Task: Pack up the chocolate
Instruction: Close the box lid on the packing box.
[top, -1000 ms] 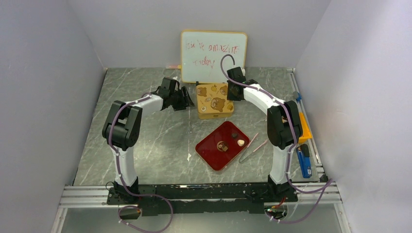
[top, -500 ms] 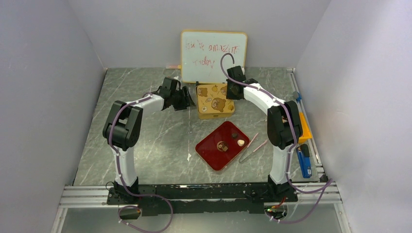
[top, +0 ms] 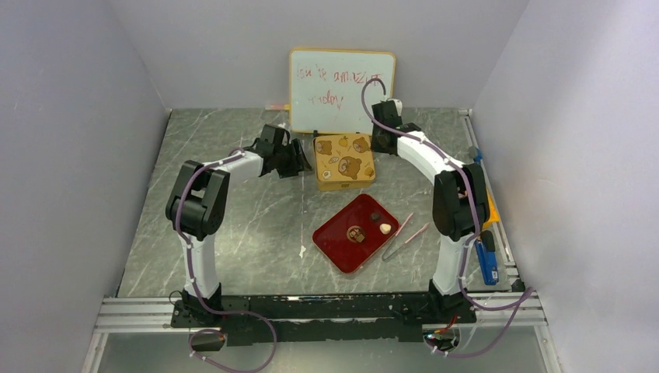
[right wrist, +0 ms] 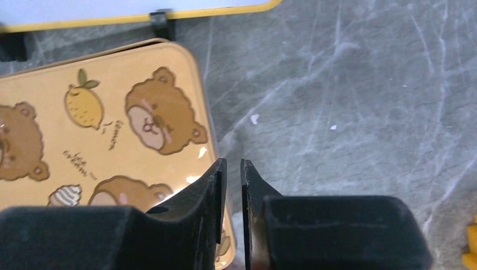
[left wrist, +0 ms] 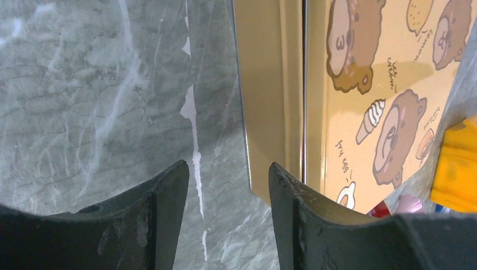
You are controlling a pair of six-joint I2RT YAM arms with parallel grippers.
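Note:
Three pieces of chocolate lie on a red dish (top: 342,247): a dark one (top: 374,216), a cream one (top: 385,228) and a brown one (top: 357,234). Behind it stands the yellow bear-print tin (top: 343,161) with its lid on. My left gripper (top: 301,162) (left wrist: 228,174) is open beside the tin's (left wrist: 360,84) left wall, with only table between its fingers. My right gripper (top: 380,141) (right wrist: 233,162) hangs over the tin's (right wrist: 112,124) far right edge. Its jaws stand a narrow slit apart with nothing in them.
Pink tweezers (top: 406,235) lie just right of the red dish. A whiteboard (top: 342,91) leans on the back wall behind the tin. Blue (top: 486,260) and yellow (top: 487,203) items lie along the right rail. White walls enclose the marble table (top: 233,225).
My right gripper has moved right and back, from over the lid to the tin's far right edge, and its jaws have narrowed slightly. The left arm has stayed put.

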